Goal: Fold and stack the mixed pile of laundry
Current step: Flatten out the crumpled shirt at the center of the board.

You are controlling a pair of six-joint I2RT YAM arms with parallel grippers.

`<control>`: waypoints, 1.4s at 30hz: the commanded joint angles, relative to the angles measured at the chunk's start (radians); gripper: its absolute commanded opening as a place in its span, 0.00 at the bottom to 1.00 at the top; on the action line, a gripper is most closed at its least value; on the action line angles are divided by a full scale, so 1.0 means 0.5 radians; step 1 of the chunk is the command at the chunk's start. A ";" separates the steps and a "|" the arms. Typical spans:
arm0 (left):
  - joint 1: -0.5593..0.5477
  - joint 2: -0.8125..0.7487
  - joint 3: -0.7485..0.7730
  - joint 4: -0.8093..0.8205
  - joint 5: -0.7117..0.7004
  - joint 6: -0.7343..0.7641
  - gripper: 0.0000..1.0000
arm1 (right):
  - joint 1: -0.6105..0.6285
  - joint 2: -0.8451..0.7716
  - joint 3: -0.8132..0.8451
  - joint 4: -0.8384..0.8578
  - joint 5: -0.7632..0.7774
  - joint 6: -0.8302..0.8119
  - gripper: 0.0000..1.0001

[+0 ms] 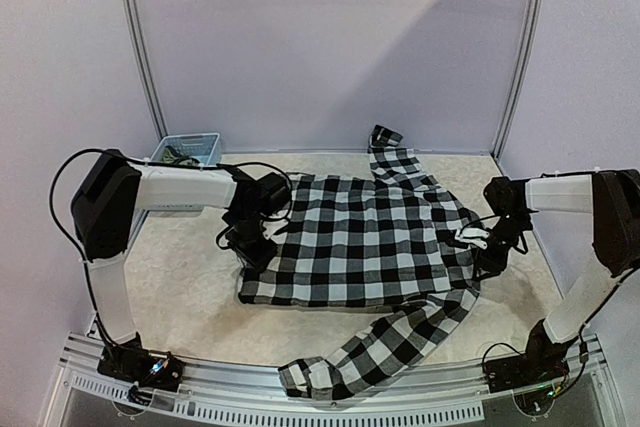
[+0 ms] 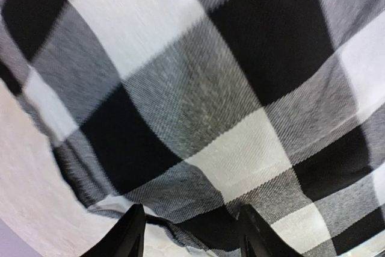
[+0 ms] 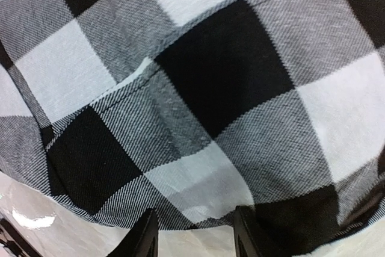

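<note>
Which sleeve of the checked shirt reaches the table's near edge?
The sleeve trailing forward, its cuff at the front rail; the other sleeve points at the back wall.

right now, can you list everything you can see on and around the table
shirt: one, black and white checks, spread flat mid table, one sleeve reaching the near edge
basket: one, light blue, back left corner, dark contents unclear
table: one, off-white top, under the shirt
arms: two, white and black, left arm at the shirt's left edge, right arm at its right edge
pincers: two, black, left pincer and right pincer both open at the shirt's edge
</note>
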 commanded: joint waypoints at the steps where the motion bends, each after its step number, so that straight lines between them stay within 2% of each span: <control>1: -0.071 -0.240 0.142 -0.073 -0.062 0.020 0.56 | 0.011 -0.202 0.095 -0.175 -0.103 0.099 0.47; 4: -0.154 -0.455 0.122 -0.065 -0.077 0.057 0.59 | 0.023 -0.465 0.114 -0.355 -0.203 0.080 0.51; 11: -0.290 -0.684 -0.111 -0.206 0.196 0.270 0.59 | 0.105 -0.843 -0.045 -0.612 -0.383 -0.100 0.51; 14: -0.359 -0.714 -0.212 -0.232 0.238 0.308 0.56 | 0.264 -0.957 -0.158 -0.600 -0.344 -0.114 0.49; 17: -0.395 -0.783 -0.285 -0.137 0.460 0.285 0.55 | 0.434 -1.055 -0.278 -0.571 -0.259 -0.136 0.44; 20: -0.396 -0.781 -0.332 -0.103 0.452 0.270 0.54 | 0.580 -1.156 -0.408 -0.503 -0.101 -0.198 0.41; 24: -0.396 -0.746 -0.388 -0.093 0.430 0.286 0.54 | 0.712 -1.249 -0.580 -0.323 0.124 -0.318 0.43; 31: -0.440 -0.808 -0.373 0.006 0.547 0.231 0.48 | 0.850 -1.141 -0.576 -0.166 0.091 -0.372 0.44; 33: -0.575 -0.914 -0.333 0.075 0.579 0.214 0.48 | 0.876 -1.103 -0.573 -0.133 0.068 -0.352 0.44; 36: -0.848 -1.020 -0.254 0.074 0.583 0.211 0.57 | 0.879 -1.062 -0.565 -0.123 0.045 -0.330 0.44; 38: -1.017 -1.015 -0.230 0.023 0.648 0.173 0.60 | 0.878 -1.054 -0.564 -0.129 0.040 -0.315 0.44; 42: -1.418 -0.903 -0.256 -0.037 0.531 0.168 0.64 | 0.879 -1.072 -0.558 -0.131 0.028 -0.266 0.45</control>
